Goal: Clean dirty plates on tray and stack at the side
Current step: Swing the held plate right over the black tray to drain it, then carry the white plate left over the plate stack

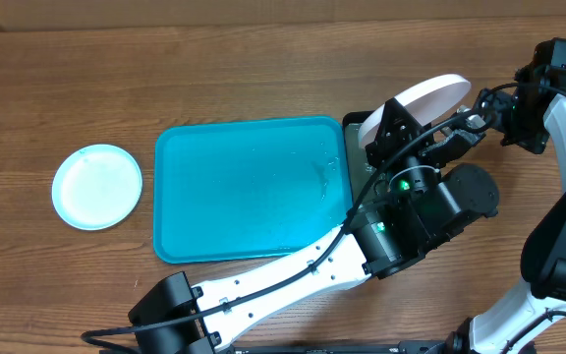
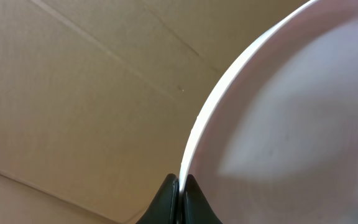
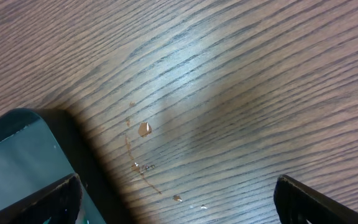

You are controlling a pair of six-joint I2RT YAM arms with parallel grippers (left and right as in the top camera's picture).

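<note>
A white plate (image 1: 426,96) is lifted and tilted on edge above the right end of the table. My left gripper (image 1: 387,118) is shut on its lower rim. In the left wrist view the two black fingertips pinch the thin rim of the white plate (image 2: 291,112), and the left gripper (image 2: 180,182) shows no gap. A pale blue plate (image 1: 96,185) lies flat on the wood at the far left. The turquoise tray (image 1: 254,187) has nothing on it but a wet sheen. My right gripper (image 1: 462,130) hovers just right of the white plate, and the right gripper (image 3: 179,205) stands wide open over bare wood.
A black tray (image 1: 354,133) sits against the turquoise tray's right edge, mostly hidden under my left arm; its corner (image 3: 17,149) shows in the right wrist view. Small droplets (image 3: 144,129) lie on the wood beside it.
</note>
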